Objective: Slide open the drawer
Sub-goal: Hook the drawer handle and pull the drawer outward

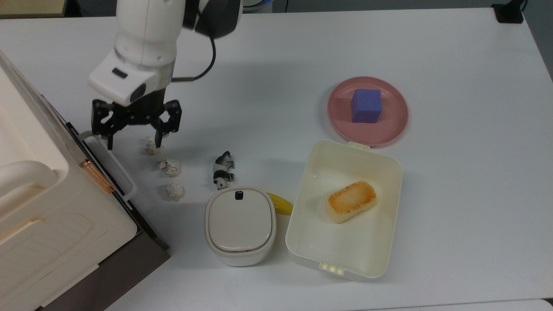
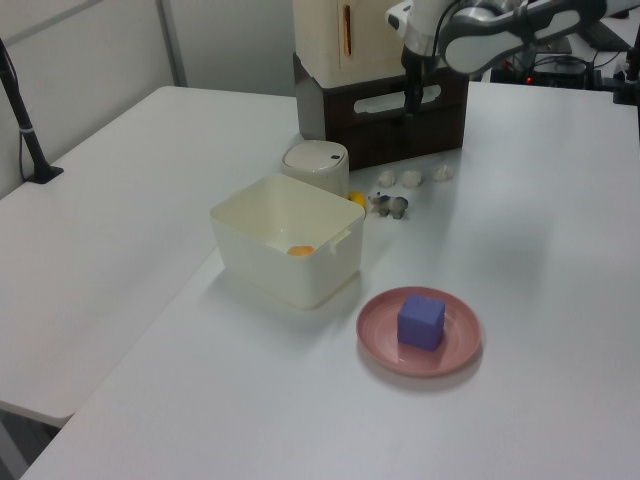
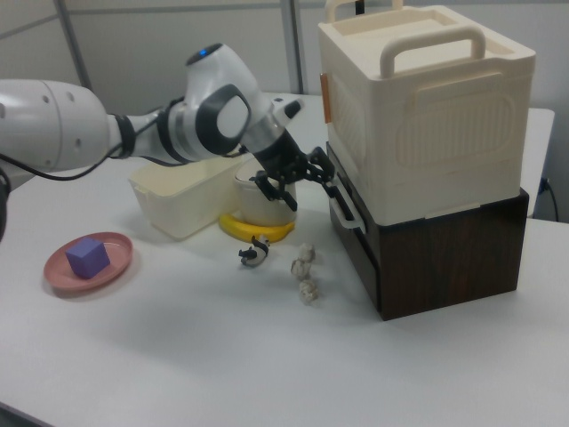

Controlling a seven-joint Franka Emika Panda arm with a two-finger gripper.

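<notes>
Drawer (image 3: 418,258): dark wood-grain front, white loop handle (image 1: 113,162), at nine o'clock in the top view, closed
Gripper (image 1: 134,140): black fingers spread, grasping nothing, one tip by the handle's end
Arm (image 3: 133,133): glossy white, wrist angled down

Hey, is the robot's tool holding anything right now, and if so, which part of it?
Nothing is held. The tool is open, hovering by one end of the drawer's white handle, with one finger near it and the other over a crumpled paper ball.
</notes>
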